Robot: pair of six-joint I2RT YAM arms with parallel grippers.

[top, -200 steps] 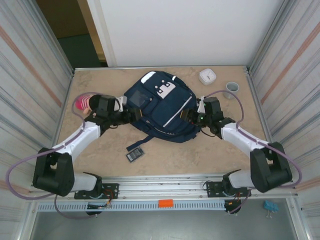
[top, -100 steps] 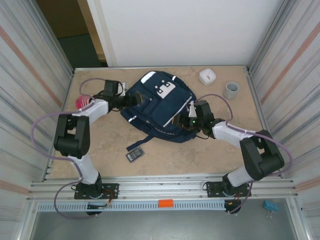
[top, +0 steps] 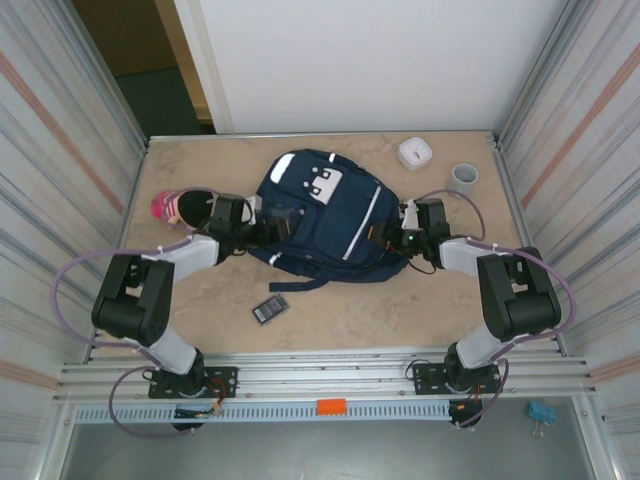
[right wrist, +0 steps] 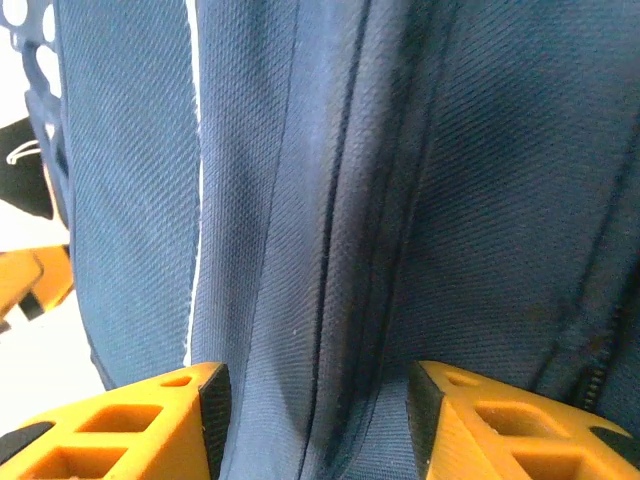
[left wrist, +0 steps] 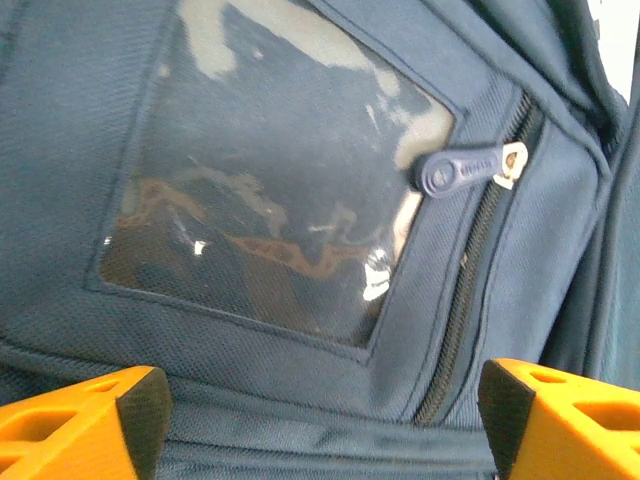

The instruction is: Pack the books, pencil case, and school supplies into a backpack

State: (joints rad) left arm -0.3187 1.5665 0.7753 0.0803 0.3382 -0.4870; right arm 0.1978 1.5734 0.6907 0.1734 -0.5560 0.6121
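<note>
Top external: backpack (top: 325,215) now turned a little, still askew between my arms. Left hand (top: 262,230) spread apart; right hand (top: 393,238) straddles fabric, grip I cannot tell. Black rectangle (top: 270,310) lies near, unpacked.

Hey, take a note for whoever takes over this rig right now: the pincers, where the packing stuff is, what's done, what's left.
Left pincer: open, facing the backpack at its clear window pocket, near the zip pull.
Right pincer: jaws apart astride a fold on the backpack's right side; cannot tell if it pinches the fabric.
Things: the backpack lies mid-table, front up. The black rectangle lies on the table in front of it, unpacked.
Done: nothing I can confirm inside the bag.
Left: pack the black rectangle, then check the books and other supplies.
</note>
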